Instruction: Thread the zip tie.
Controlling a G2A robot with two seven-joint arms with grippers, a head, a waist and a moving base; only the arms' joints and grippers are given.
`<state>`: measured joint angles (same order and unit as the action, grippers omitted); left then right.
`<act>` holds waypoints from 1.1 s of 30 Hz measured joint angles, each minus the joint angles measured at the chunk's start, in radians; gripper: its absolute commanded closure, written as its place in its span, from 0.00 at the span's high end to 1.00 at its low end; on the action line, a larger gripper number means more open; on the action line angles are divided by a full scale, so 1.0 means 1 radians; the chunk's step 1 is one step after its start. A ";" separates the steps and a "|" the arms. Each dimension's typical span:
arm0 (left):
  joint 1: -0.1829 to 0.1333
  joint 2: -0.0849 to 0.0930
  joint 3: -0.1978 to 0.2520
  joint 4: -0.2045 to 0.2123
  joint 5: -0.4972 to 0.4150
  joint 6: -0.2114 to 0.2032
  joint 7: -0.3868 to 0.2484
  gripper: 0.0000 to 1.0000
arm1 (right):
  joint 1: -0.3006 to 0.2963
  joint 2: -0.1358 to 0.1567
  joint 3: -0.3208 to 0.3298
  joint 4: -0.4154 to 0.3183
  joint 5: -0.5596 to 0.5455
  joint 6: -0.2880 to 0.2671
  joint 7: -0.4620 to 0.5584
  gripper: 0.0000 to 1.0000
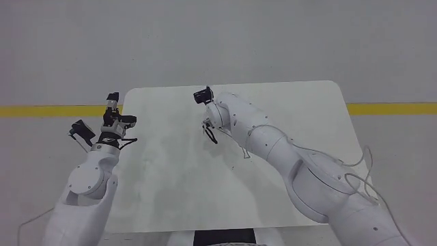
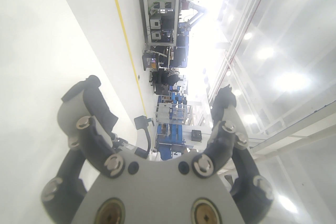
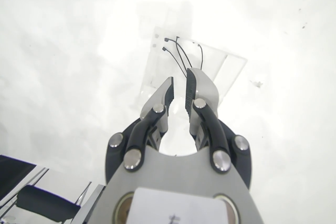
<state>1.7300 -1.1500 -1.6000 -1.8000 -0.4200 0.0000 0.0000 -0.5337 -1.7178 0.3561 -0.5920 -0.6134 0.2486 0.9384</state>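
White table (image 1: 171,178): I find right gripper (image 3: 179,79) narrowly parted, near zip ties (image 3: 177,47); left gripper (image 2: 160,88) spread wide, empty.

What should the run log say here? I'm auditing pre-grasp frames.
left gripper: open, empty, at table edge | right gripper: open, empty, above zip ties on clear plate | no tie held
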 measured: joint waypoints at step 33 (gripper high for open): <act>0.000 0.000 0.000 0.000 0.000 0.000 0.000 1.00 | 0.005 -0.081 0.023 0.121 -0.072 -0.078 0.019 0.09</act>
<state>1.7300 -1.1500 -1.6000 -1.8000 -0.4200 0.0000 0.0000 -0.5288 -1.7987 0.3792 -0.4709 -0.6852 0.1703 0.9577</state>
